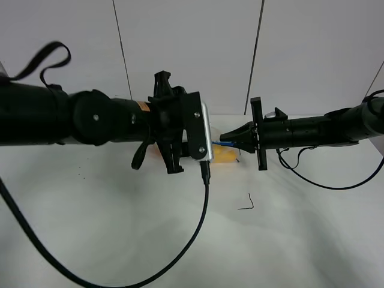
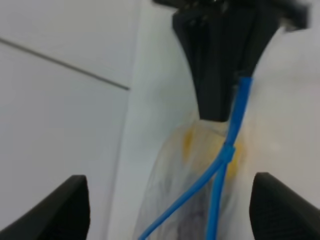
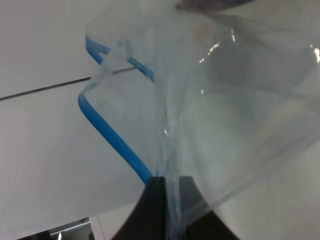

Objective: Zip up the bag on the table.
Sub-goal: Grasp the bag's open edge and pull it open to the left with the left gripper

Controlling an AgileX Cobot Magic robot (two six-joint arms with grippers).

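The clear bag (image 2: 200, 150) lies on the white table (image 1: 108, 228), mostly hidden behind my left arm in the high view. Only a bit of its blue zipper strip (image 1: 225, 144) and the yellow pear (image 1: 225, 157) show there. My right gripper (image 1: 223, 137) is shut on the bag's edge at the end of the zipper strip (image 3: 112, 142), with clear plastic (image 3: 235, 100) spreading out from it. My left gripper (image 2: 170, 205) is open, one finger on each side of the bag, and the strip (image 2: 235, 130) runs between them to the right gripper (image 2: 217, 95). The orange and eggplant are unclear.
A black cable (image 1: 201, 222) hangs from my left wrist and loops over the table's front. A thin black mark (image 1: 246, 204) lies on the table below the right gripper. A white panelled wall (image 1: 186, 48) stands behind.
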